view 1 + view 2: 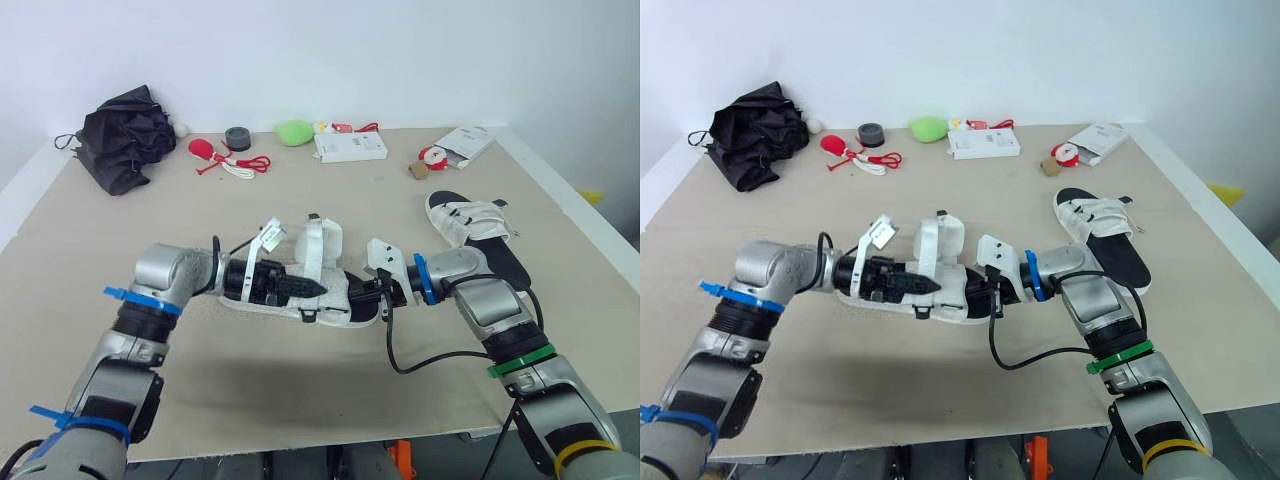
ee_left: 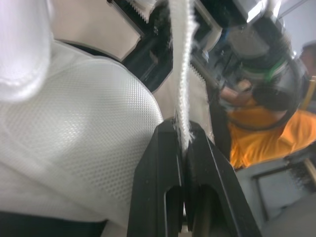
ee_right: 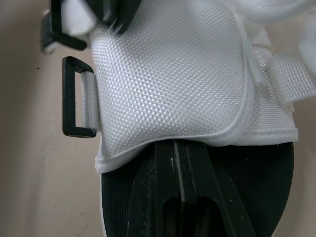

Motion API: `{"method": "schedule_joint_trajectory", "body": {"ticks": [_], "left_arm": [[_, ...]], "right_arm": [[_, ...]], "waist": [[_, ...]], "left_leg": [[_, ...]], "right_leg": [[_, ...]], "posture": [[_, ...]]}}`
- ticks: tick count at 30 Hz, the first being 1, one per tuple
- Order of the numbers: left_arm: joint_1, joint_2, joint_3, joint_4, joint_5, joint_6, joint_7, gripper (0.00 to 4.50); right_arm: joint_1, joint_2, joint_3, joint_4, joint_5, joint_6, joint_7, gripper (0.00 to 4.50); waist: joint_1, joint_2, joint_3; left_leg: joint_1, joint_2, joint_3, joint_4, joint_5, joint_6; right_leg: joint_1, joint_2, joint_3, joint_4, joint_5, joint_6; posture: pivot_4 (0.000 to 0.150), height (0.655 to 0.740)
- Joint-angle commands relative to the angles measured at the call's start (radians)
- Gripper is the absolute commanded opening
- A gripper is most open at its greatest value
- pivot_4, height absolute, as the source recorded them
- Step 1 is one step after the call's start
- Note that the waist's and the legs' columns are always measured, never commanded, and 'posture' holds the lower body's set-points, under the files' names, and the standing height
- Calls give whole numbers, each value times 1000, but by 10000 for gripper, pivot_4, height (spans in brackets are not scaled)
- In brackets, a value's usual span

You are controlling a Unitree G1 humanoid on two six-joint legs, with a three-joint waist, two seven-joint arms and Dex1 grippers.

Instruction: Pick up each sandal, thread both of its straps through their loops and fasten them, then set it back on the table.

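Left end effector: fingers closed tight on a white strap, which rises from between the tips. Right end effector: fingers pressed together, lying on the black footbed of the sandal, tips tucked under the edge of its white upper. Whether they grip any fabric cannot be told. A black loop sits just beside those tips. The sandal rests on the tabletop between both end effectors. A second sandal lies beyond the right end effector, apart.

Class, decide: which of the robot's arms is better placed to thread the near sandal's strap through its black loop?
Left, probably. The left gripper is shut on the white strap, so it can guide it to the black loop; the right gripper grips the sandal, steadying it.
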State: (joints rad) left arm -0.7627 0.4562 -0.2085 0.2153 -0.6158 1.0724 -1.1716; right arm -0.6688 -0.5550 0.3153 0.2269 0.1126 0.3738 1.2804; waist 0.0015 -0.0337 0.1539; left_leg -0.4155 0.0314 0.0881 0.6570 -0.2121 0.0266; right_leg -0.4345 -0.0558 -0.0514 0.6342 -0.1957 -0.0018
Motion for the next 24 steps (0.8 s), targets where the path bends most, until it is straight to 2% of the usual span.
{"method": "schedule_joint_trajectory", "body": {"ticks": [1, 5, 9, 13, 14, 17, 22, 23, 24], "left_arm": [[5, 17, -31, -34, 61, -119, -20, 518], [16, 0, -15, -47, 59, -173, -31, 518], [22, -27, 53, -86, -37, -130, -59, 518], [41, 11, 13, -96, 22, -184, -80, 518], [43, 14, 9, -93, 32, -195, -78, 6414], [42, 17, 15, -90, 37, -207, -77, 18191], [44, 42, 18, -116, 32, -208, -99, 42302], [49, 58, 15, -136, 29, -210, -115, 44632], [54, 76, 20, -163, 14, -202, -133, 44632]], "right_arm": [[33, -3, 44, 42, -48, 25, -23, 0], [30, -1, 46, 44, -48, 24, -23, 0], [30, 0, 48, 44, -49, 23, -22, 0], [26, 4, 49, 51, -51, 18, -22, 0], [25, 4, 49, 52, -52, 18, -22, 0], [24, 6, 49, 55, -52, 16, -22, 0], [21, 8, 50, 56, -52, 16, -20, 0], [20, 9, 50, 57, -52, 16, -20, 0], [20, 9, 50, 58, -52, 15, -20, 0]], "waist": [[0, 0, 0], [0, 0, 0], [0, 0, 0], [0, 0, 0], [0, 0, 0], [0, 0, 0], [-1, 0, 0], [-1, 0, 0], [-1, 0, 0]], "left_leg": [[0, 0, 0, 0, 0, 0], [0, 0, 0, 0, 0, 0], [0, 0, 0, 0, 0, 0], [0, 0, 0, 0, 0, 0], [0, 0, 0, 0, 0, 0], [0, 0, 0, 0, 0, 0], [0, 1, 0, 0, 0, 0], [0, 1, 0, 0, 0, 0], [0, 1, 0, 0, 0, 0]], "right_leg": [[0, 0, 0, 0, 0, 0], [0, -1, 0, 0, 0, 0], [0, -1, -1, 0, 0, 0], [0, 0, -1, 0, 0, 0], [0, 0, -1, 0, 0, 0], [0, 0, -1, 0, 0, 0], [-1, 1, -1, 0, 0, 0], [-1, 1, -1, 0, 0, 0], [-1, 1, -1, 0, 0, 0]], "posture": [[1500, 7400], [1500, 7400], [1500, 7400], [1500, 7400], [1500, 7400], [1500, 7400], [1500, 7400], [1500, 7400], [1500, 7400]]}}
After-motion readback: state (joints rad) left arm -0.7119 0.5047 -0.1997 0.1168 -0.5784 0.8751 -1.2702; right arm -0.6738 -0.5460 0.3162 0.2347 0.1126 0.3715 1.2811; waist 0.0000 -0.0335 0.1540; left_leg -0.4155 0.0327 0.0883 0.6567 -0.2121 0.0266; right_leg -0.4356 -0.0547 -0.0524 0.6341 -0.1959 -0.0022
